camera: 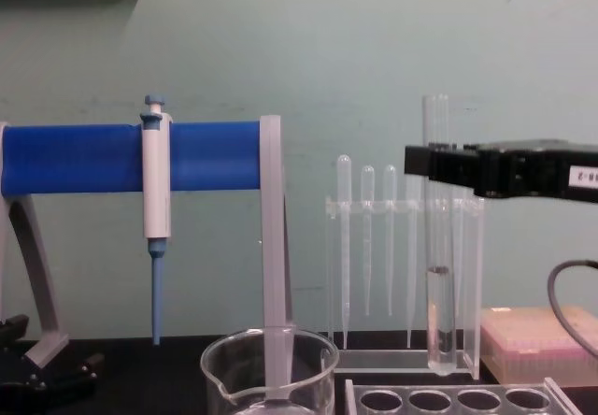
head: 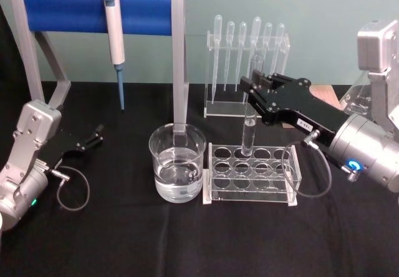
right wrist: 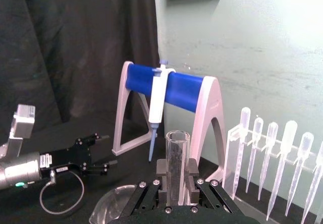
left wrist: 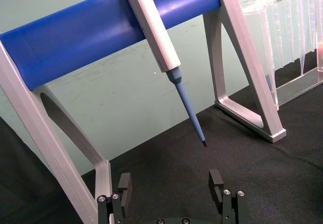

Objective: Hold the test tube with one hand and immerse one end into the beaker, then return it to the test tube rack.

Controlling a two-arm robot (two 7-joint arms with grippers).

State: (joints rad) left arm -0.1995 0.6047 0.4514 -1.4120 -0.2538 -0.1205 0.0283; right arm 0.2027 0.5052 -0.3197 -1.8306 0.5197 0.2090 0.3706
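Test tube, long clear glass with a rounded bottom (head: 249, 133), hangs upright in my right gripper (head: 254, 85), a black one on a silver wrist. Its jaws are closed on the upper part of the glass, leaving the open rim standing above them. I judge that high grip is deliberate: it leaves the lower end free to go into liquid or a hole.

From the chest camera the rounded end sits just above the clear acrylic test tube rack (head: 249, 197), over its back row, touching nothing. Keeping it vertical lets it pass a hole cleanly.

The wide clear glass beaker (head: 156, 165), partly filled with water, stands just beside the rack on my left, so a short sideways carry would reach it. Whether the dip is done I can't judge.

My left gripper (head: 96, 136) lies parked on the black table (head: 187, 239), jaws apart and empty, well clear of the glassware.
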